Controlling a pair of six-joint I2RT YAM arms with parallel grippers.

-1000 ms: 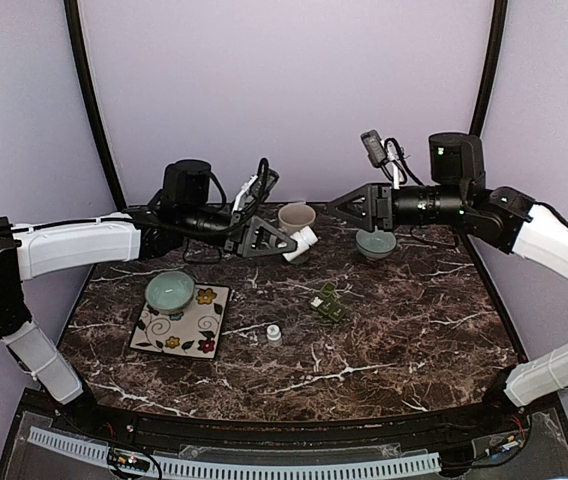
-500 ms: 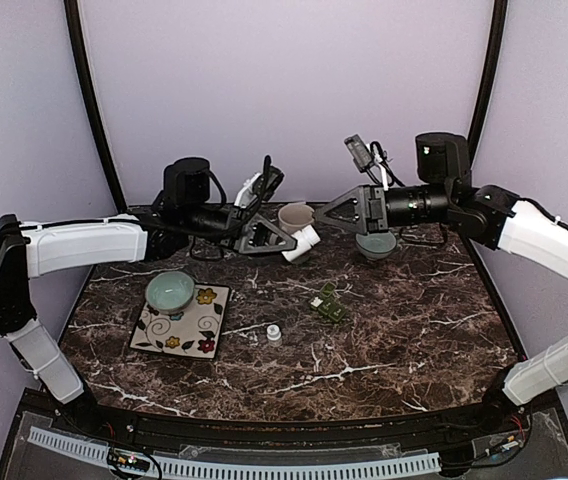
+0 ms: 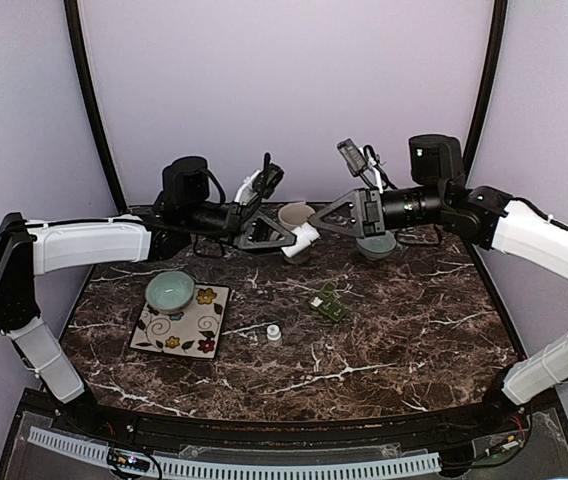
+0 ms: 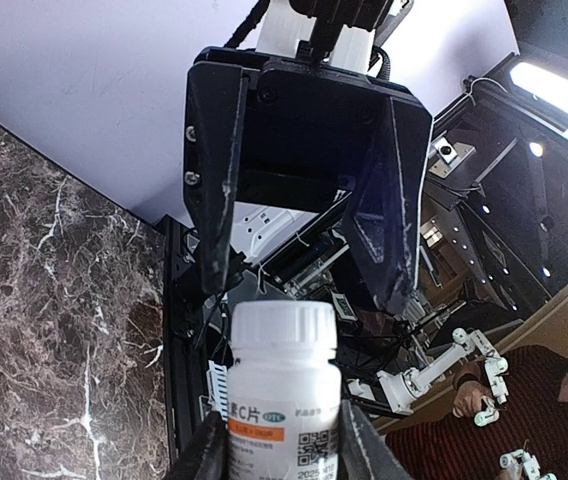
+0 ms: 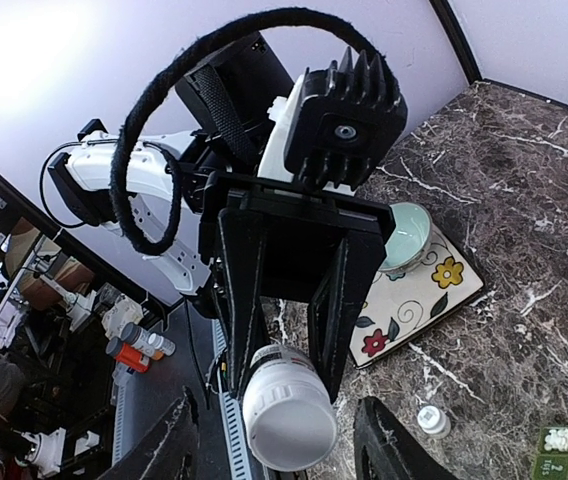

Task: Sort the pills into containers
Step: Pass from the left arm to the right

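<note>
Pill box [image 3: 328, 305], a dark green strip of joined compartments, lies on the dark marble table [image 3: 414, 340] with nothing holding it. The right wrist view shows small white pills in at least one compartment, so some sorting looks done; the other compartments are too small or cut off to judge. Above and behind the pill box, both arms meet in mid-air. The left claw [image 4: 284, 445] is pinching a white pill bottle [image 4: 284, 390] with an orange label, held on its side with the capped end pointing toward the right arm. The right claw [image 5: 276, 430] is spread, one finger on each side of the bottle's cap, with a gap showing on both sides, so it does not appear to grip it. The cap is on, so the step in hand is probably opening this bottle; pouring its pills into the pill box would follow, and closing the lids if that is wanted. To the left of the pill box and a little nearer the arms' bases sits a small white round cap-like thing [image 3: 274, 334]. Further left is a flowered square plate [image 3: 199, 335] with a pale green bowl [image 3: 169, 290] on its far corner. Behind the pill box stand a beige mug [image 3: 296, 215] and a second pale bowl [image 3: 376, 245].
</note>
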